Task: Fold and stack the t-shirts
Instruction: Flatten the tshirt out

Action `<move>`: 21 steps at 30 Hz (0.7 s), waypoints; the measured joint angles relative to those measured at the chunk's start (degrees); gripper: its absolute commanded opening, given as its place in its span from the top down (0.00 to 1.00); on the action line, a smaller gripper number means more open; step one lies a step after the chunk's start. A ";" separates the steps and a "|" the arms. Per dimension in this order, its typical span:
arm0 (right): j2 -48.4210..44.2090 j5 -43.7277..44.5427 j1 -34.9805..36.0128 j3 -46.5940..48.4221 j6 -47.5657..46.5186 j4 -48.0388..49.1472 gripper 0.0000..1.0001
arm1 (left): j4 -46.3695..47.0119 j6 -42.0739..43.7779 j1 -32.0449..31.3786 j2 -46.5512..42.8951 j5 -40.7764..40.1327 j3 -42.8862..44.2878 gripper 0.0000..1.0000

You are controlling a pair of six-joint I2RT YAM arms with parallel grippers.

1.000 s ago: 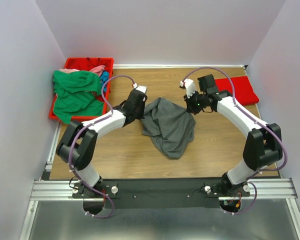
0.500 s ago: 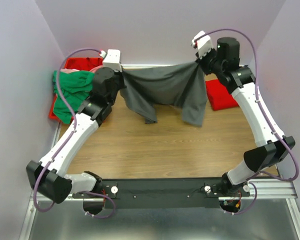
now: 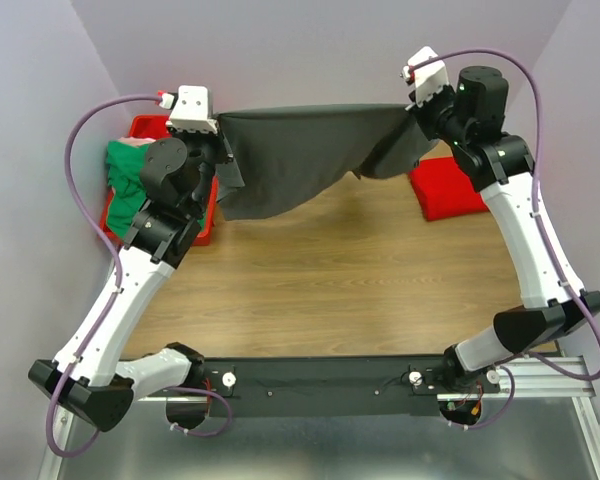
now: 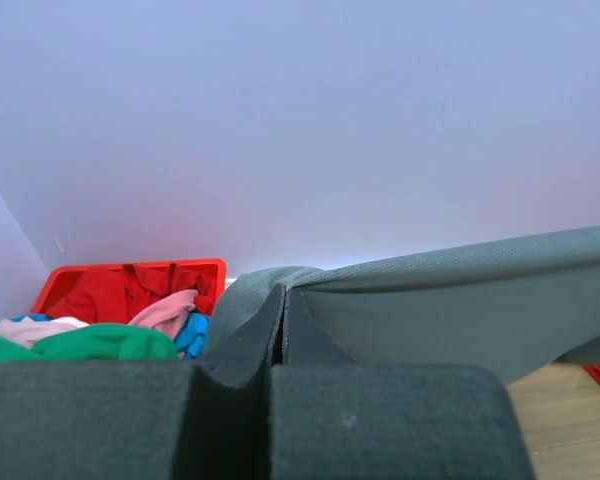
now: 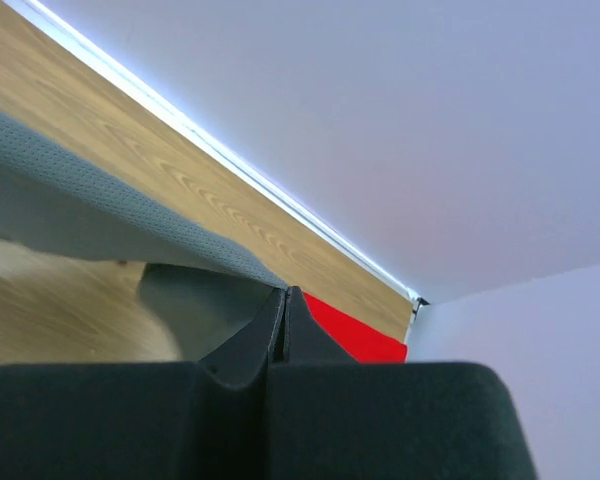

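- The top external camera is looking down from above and behind the arm bases at the frame's bottom, taking in the whole brown wooden tabletop from afar.
- The left wrist camera is peering level over the left gripper, close up, toward the pale back wall.
- The right wrist camera is looking, rolled sideways, over the right gripper into the far corner.
- All three are sharing the stretched dark grey cloth t-shirt.
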 measured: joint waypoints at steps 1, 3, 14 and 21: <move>-0.50 -0.17 0.00 -0.20 -0.13 -0.11 1.00 | 0.02 0.02 0.02 -0.46 0.33 -0.31 1.00; -2.82 -0.94 -0.02 -0.44 -0.28 -0.74 1.00 | 0.04 0.04 0.02 -2.25 1.92 -1.22 1.00; -11.69 -13.68 -1.73 -0.02 0.85 -2.95 0.99 | 4.24 0.24 0.04 -9.53 8.66 -2.67 1.00; -4.87 -12.50 -1.79 -3.13 1.14 -2.84 1.00 | 8.83 1.18 1.38 -3.43 8.66 -7.17 1.00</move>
